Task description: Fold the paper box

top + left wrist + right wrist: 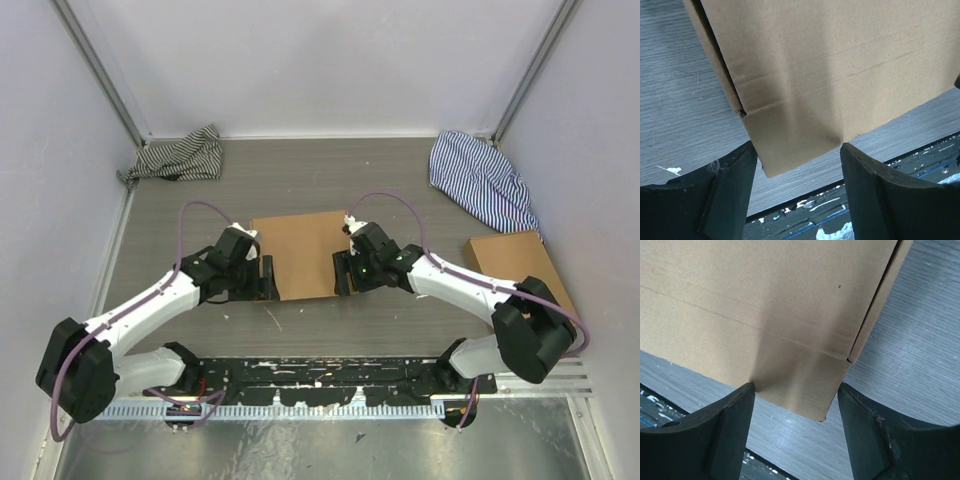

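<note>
The paper box lies flat on the grey bench, near the middle, a little in front of the two arms. It looks closed, with its plain brown top upward. Both arms reach to it from the sides, at its near corners.

The left end effector stands at the near left corner of the box. Its two black fingers are wide apart, and a short corner flap of the cardboard sits between them. The flap edges come right up to the fingertips, but I cannot tell if they press on it.

The right end effector stands at the near right corner in the same way. Its fingers are also wide apart, with the corner flap between them, and nothing is clamped.

A second brown cardboard box lies at the right side of the bench, well apart from the first one. A grey striped cloth is crumpled in the far left corner, and a blue striped cloth in the far right corner.
</note>
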You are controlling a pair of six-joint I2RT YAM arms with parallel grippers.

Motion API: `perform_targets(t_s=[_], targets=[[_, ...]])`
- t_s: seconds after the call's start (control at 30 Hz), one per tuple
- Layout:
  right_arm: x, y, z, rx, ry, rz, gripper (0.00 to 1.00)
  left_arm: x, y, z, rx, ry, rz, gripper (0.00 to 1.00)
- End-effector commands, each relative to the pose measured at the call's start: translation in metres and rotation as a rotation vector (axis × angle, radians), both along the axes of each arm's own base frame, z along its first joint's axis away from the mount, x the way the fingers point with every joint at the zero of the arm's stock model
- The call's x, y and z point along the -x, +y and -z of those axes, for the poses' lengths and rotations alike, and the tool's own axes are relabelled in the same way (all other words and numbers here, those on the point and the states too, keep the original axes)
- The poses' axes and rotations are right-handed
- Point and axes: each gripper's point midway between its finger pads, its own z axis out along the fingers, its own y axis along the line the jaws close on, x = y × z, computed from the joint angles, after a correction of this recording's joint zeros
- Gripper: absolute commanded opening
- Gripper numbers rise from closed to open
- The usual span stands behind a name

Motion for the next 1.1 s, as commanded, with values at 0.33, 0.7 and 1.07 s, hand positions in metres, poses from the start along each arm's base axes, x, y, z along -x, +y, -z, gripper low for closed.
perform_targets(t_s=[0.33, 0.7, 1.07], targets=[[-0.018, -0.001, 0.038, 0.058, -0.056, 0.029, 0.63, -0.014, 0.007, 0.033, -0.077, -0.030, -0.025, 0.71], [-0.013, 0.007, 0.002, -0.015, -0.120, 0.005, 0.67, -0.026, 0.015, 0.026, -0.096, -0.103, -0.072, 0.69], [-0.024, 0.011, -0.069, -0.053, -0.206, 0.001, 0.73, -0.016, 0.027, -0.014, -0.090, -0.138, -0.094, 0.68]])
